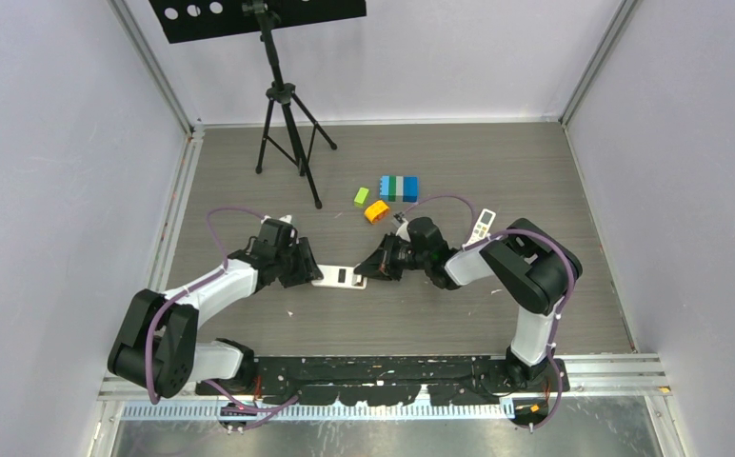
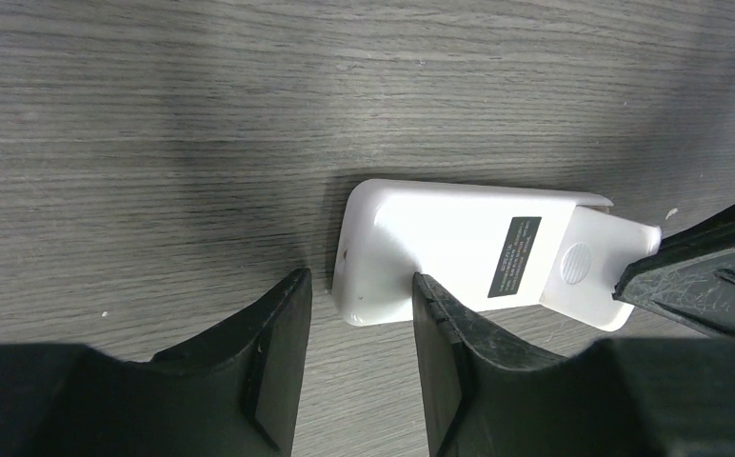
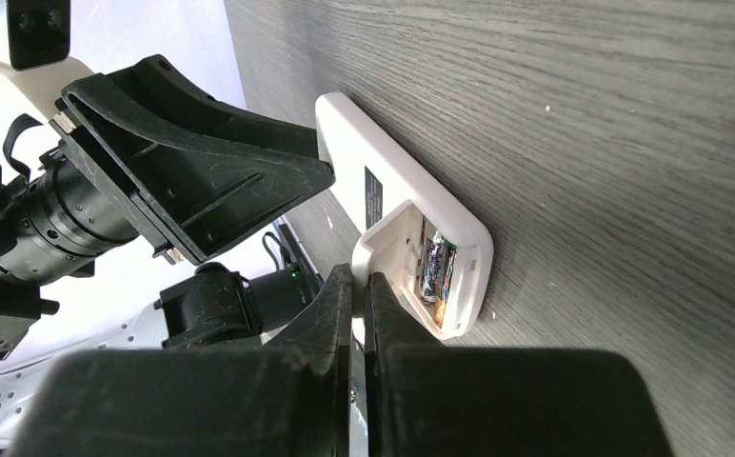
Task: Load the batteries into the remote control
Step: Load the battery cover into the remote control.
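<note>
A white remote control lies back-up on the table between my two grippers. Its battery compartment is uncovered, with dark-greenish batteries lying inside. The white battery cover stands lifted at the compartment's end. My right gripper is shut on that cover's edge and also shows in the top view. My left gripper is open at the remote's other end. One of its fingers rests on the remote's back and the other stands just off the end.
A second white remote lies behind the right arm. A green block, an orange block and a blue-and-green block sit at the back middle. A black tripod stands at the back left. Walls enclose the table.
</note>
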### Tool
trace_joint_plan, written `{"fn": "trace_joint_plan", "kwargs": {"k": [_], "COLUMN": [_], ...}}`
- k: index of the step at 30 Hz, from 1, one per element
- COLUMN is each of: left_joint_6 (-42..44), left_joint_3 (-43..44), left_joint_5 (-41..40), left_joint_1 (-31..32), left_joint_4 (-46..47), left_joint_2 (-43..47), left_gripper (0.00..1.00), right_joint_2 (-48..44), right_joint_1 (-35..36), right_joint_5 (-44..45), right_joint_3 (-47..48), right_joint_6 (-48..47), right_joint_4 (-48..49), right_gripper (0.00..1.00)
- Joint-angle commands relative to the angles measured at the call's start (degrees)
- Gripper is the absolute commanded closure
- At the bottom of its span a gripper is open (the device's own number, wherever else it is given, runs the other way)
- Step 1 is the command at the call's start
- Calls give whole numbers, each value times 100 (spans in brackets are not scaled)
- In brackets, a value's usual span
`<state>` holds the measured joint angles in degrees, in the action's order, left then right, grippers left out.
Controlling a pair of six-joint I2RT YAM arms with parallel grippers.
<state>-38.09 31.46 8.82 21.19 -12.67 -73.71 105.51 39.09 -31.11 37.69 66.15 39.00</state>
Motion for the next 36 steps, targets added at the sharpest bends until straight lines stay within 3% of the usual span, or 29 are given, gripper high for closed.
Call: {"fn": "trace_joint_plan", "kwargs": {"k": [1,5,19,26,31,36], "left_joint_6": [100,108,344,353,354,356], "left_joint_3": [34,58,225,232,238,223], "left_joint_5": [36,17,-228,-238,-233,-231], "left_joint_1": [-36,-36,-45,-45,-45,-48], "left_joint_4": [47,13,-254,-278,-280,-271], "left_joint_2": [-38,-23,27,12,4,-24], "left_gripper": [55,55,54,53,52,52], "right_joint_2": [103,-82,-573,-716,-549,-479], "right_joint_1": [28,28,20,11,11,11], "right_joint_5": [166,264,472,611,567,604], "right_joint_3": [-53,39,496,622,652,652], "right_joint_6": [-92,-307,-835,-1056,-1069,-1089], "right_joint_4": [-202,-727,-2075,-2542,-2463,-2376], "right_gripper": [89,76,61,61,68,68]}}
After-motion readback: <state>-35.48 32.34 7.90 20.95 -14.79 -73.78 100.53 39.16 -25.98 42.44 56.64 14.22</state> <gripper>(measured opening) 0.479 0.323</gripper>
